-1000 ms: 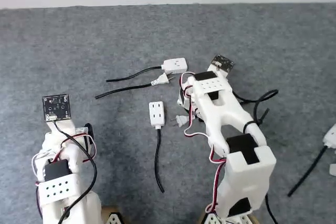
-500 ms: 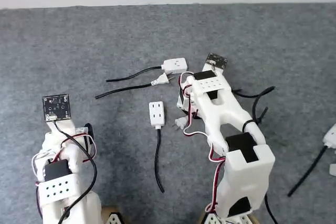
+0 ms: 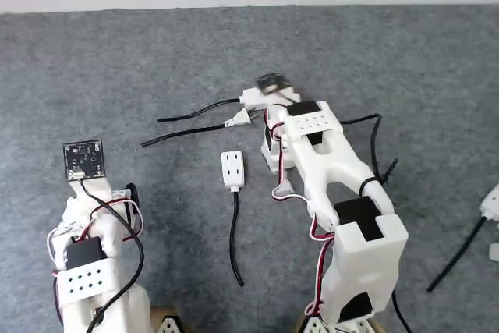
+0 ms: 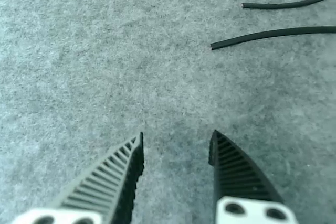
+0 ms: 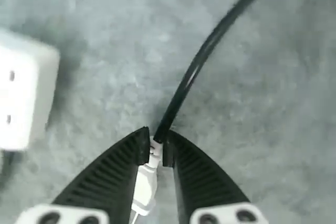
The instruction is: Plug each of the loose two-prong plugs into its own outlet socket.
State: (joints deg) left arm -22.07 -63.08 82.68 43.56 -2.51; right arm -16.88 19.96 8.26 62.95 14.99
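My right gripper (image 5: 155, 137) is shut on a white two-prong plug (image 5: 148, 174), whose black cord (image 5: 210, 45) runs away over the carpet. A white outlet block (image 5: 21, 98) lies close beside it. In the high view the right arm (image 3: 320, 154) stands over this spot, with one white outlet block (image 3: 232, 169) to its left and another (image 3: 260, 97) at its far end. A loose plug (image 3: 240, 119) on a black cord lies between the two blocks. My left gripper (image 4: 176, 142) is open over bare carpet, holding nothing.
Two black cord ends (image 4: 273, 32) lie on the carpet beyond the left gripper. A white plug piece with a black cord (image 3: 490, 202) lies at the right edge. The left arm (image 3: 90, 255) stays at the near left corner. Grey carpet covers the table.
The right arm's wrist has swung left toward the far outlet block, and its gripper has shut on the plug. The left arm has not moved.
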